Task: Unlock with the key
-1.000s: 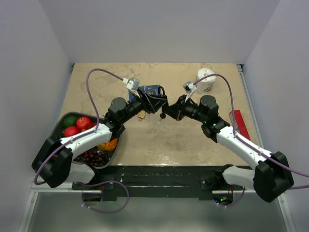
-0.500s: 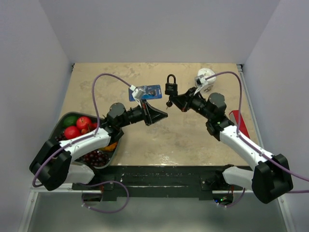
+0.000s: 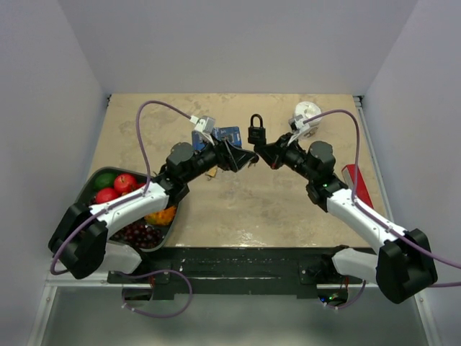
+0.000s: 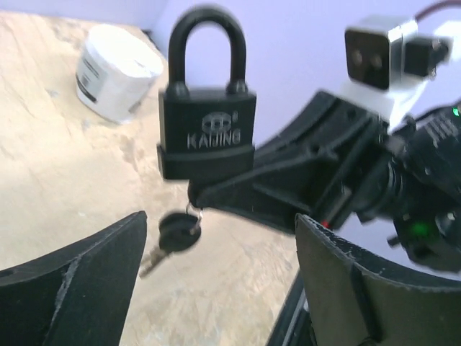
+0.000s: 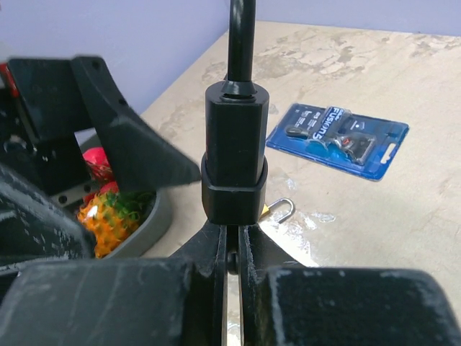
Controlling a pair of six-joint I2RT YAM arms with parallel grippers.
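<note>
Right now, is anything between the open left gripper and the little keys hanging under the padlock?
Nothing visible. The keys hang free below the black padlock, ahead of the left gripper; the right gripper clamping the padlock sits beside them, not in front.

The padlock (image 4: 207, 133) stands upright in the right gripper (image 3: 261, 153), the key (image 4: 173, 234) hanging beneath it. The left gripper (image 3: 243, 158) sits just left, a blister pack (image 3: 227, 134) behind it.
</note>
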